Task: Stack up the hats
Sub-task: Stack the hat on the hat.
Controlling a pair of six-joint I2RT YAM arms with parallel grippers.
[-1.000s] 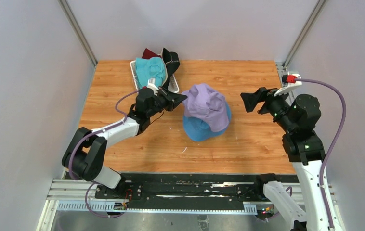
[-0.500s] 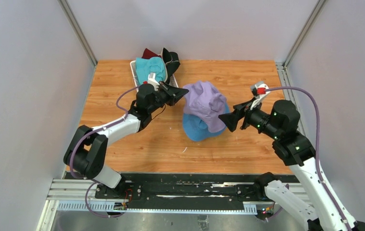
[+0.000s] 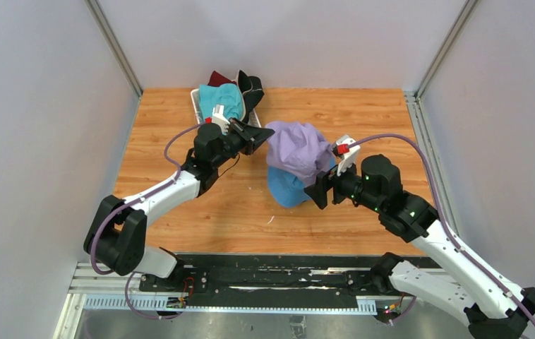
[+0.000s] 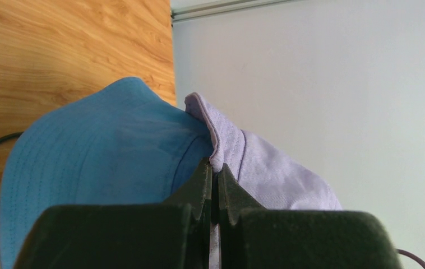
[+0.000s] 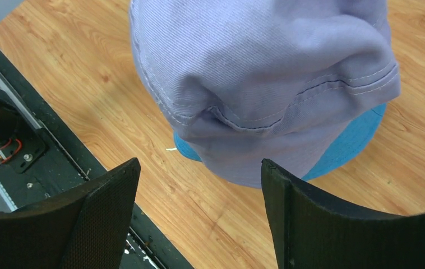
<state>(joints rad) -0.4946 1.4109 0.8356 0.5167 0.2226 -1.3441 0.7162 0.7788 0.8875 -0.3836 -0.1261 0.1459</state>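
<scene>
The lavender hat (image 3: 298, 147) hangs over the blue hat (image 3: 287, 191) at the table's middle. My left gripper (image 3: 257, 135) is shut on the lavender hat's brim (image 4: 221, 140) at its left edge; the blue hat (image 4: 98, 151) shows beside it. My right gripper (image 3: 319, 192) is open just right of the pair, its fingers (image 5: 317, 218) spread below the lavender hat (image 5: 266, 73) and the blue hat's brim (image 5: 350, 145). The teal hat (image 3: 222, 100), dark red hat (image 3: 217, 77) and black hat (image 3: 250, 88) sit in the basket. The beige hat is out of view.
The white lattice basket (image 3: 197, 106) stands at the back left of the wooden table (image 3: 377, 113). A black rail (image 5: 8, 129) runs along the table's near edge. Grey walls enclose the table on three sides.
My right arm has swung left and down, bringing its open gripper up to the hats' right side. My left gripper has lifted the lavender brim slightly.
</scene>
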